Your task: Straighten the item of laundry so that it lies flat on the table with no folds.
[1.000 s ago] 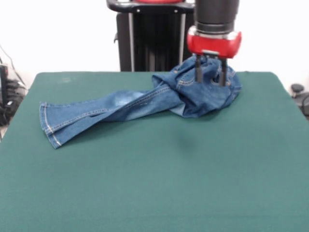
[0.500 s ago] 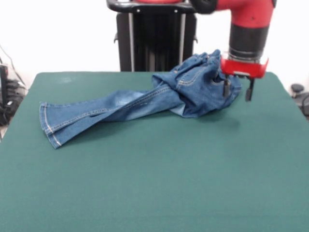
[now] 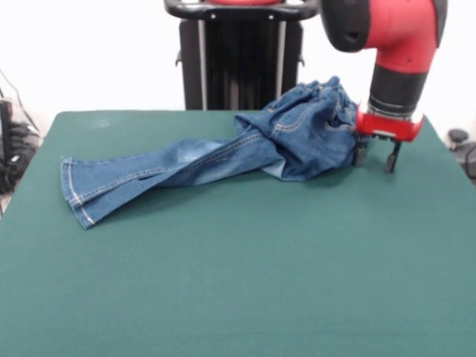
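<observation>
The item of laundry (image 3: 223, 152), a small pair of blue jeans, lies crumpled on the green table (image 3: 238, 268). Its legs stretch to the left, one folded over the other, with the hems near the left edge. The waist end is bunched into a raised heap at the back right. My gripper (image 3: 375, 158) hangs just to the right of that heap, low over the table, open. One finger touches or sits very close to the denim's right edge. Nothing is held between the fingers.
A black pedestal frame (image 3: 238, 52) stands behind the table's far edge. Dark cables and gear (image 3: 15, 141) sit off the left side, and a small dark object (image 3: 460, 141) off the right.
My gripper has moved right and downward, from above the bunched waist to beside its right edge. The jeans' raised heap stays bunched and the legs have not moved.
</observation>
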Robot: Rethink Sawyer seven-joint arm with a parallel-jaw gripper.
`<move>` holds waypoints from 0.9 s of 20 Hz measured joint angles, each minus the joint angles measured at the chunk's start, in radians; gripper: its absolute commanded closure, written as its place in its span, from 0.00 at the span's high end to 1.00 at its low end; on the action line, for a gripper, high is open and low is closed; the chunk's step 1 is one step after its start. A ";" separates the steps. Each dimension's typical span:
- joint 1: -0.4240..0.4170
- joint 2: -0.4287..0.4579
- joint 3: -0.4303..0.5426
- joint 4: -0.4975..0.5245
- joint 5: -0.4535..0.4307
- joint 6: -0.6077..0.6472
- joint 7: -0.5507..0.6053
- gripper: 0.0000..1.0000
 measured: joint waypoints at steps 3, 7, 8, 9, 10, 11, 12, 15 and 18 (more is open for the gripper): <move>0.048 0.011 -0.045 -0.013 0.047 0.001 0.000 1.00; 0.080 0.017 -0.079 -0.012 0.106 0.001 0.000 1.00; 0.079 0.017 -0.079 -0.010 0.111 0.000 0.000 1.00; 0.073 0.017 -0.078 -0.007 0.122 0.000 0.000 1.00; 0.068 0.015 -0.077 -0.004 0.129 0.000 0.000 1.00; 0.065 0.014 -0.078 -0.002 0.135 0.000 0.000 1.00; 0.062 0.014 -0.078 -0.001 0.140 0.000 0.000 1.00; 0.057 0.015 -0.081 -0.001 0.153 0.000 0.000 1.00; 0.057 0.018 -0.083 0.000 0.164 -0.003 0.000 1.00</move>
